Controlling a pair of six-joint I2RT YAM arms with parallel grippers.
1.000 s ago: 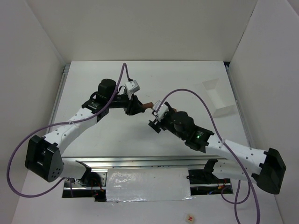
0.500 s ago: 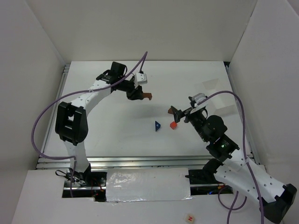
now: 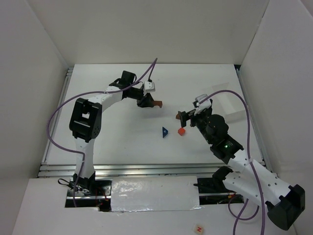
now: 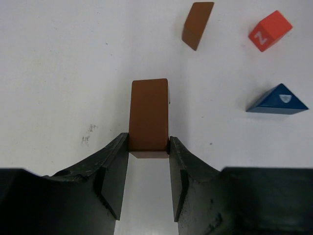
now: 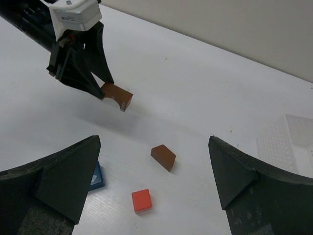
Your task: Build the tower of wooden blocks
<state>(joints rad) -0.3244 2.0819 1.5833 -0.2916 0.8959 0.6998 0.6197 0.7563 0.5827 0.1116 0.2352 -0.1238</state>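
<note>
**Left wrist view: one brown block gripped, three pieces loose**

The left gripper (image 4: 148, 143) pinches a brown block (image 4: 148, 117) by its sides, off the white table (image 4: 58, 58) (its shadow falls below in the right wrist view). A second brown block (image 4: 197, 24), a red cube (image 4: 270, 30) and a blue wedge (image 4: 277, 100) lie apart on the table, unstacked. The right gripper (image 3: 183, 118) hovers over them, fingers spread wide and holding nothing. A white tray (image 5: 289, 142) sits off to the side.

Centre: small red wooden cube (image 3: 181, 131), blue triangular wooden wedge (image 3: 165, 132) and loose brown wooden block (image 5: 163, 157) sat apart, gaps between.
Left: white table (image 3: 127, 142) lay open.
Right: white rectangular tray (image 3: 229, 103) blocked.
</note>
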